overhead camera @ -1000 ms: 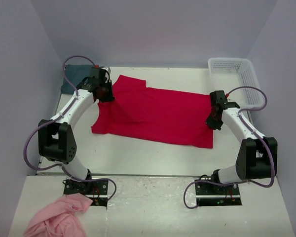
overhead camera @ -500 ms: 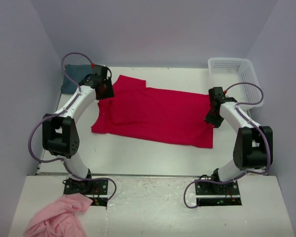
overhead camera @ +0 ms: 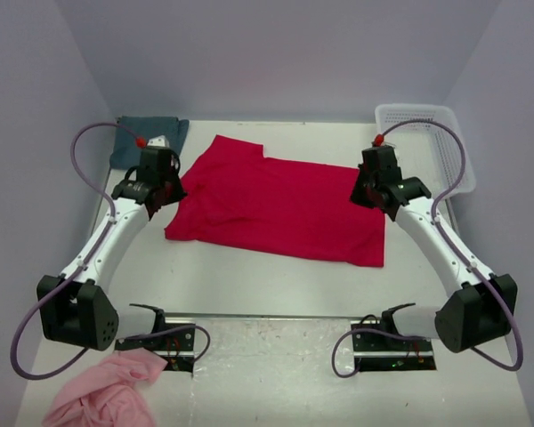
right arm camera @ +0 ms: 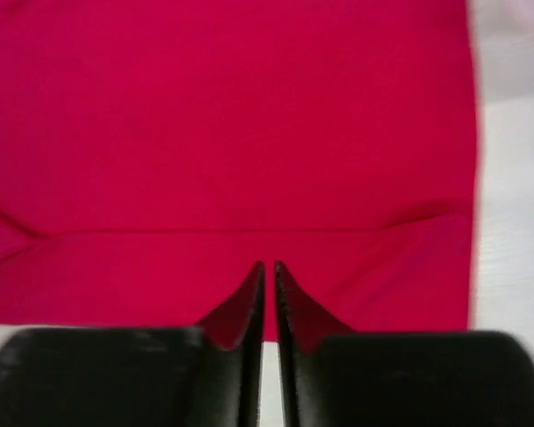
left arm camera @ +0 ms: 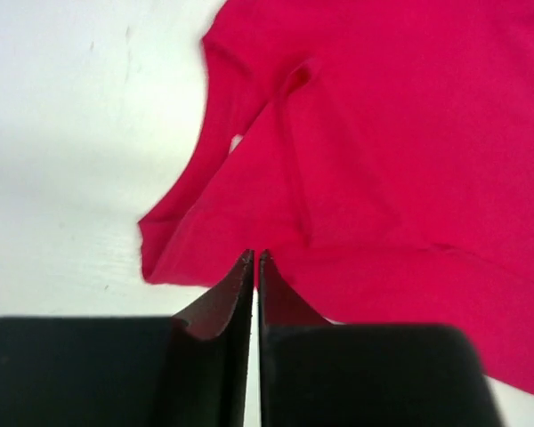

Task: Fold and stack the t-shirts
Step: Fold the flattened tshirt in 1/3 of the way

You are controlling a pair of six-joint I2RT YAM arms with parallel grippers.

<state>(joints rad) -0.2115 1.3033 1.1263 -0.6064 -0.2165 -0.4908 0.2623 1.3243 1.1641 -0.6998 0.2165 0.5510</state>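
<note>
The crimson red t-shirt (overhead camera: 285, 203) lies spread out mostly flat across the middle of the table. Its sleeve end is at the left and its hem at the right. The teal t-shirt (overhead camera: 147, 135) lies folded in the back left corner. My left gripper (overhead camera: 166, 189) is shut and empty, raised over the red shirt's left edge. In the left wrist view its tips (left arm camera: 254, 255) hang above the sleeve fabric (left arm camera: 392, 133). My right gripper (overhead camera: 367, 191) is shut and empty above the shirt's right end. It hovers over red cloth (right arm camera: 249, 116) in the right wrist view (right arm camera: 268, 265).
A white plastic basket (overhead camera: 424, 132) stands at the back right corner. A pink cloth (overhead camera: 102, 396) lies on the near ledge by the left arm's base. Bare white table (overhead camera: 267, 280) runs in front of the red shirt.
Both grippers have lifted off the red shirt. The left drew back towards the near left, the right towards the back. The shirt's left part lies as before.
</note>
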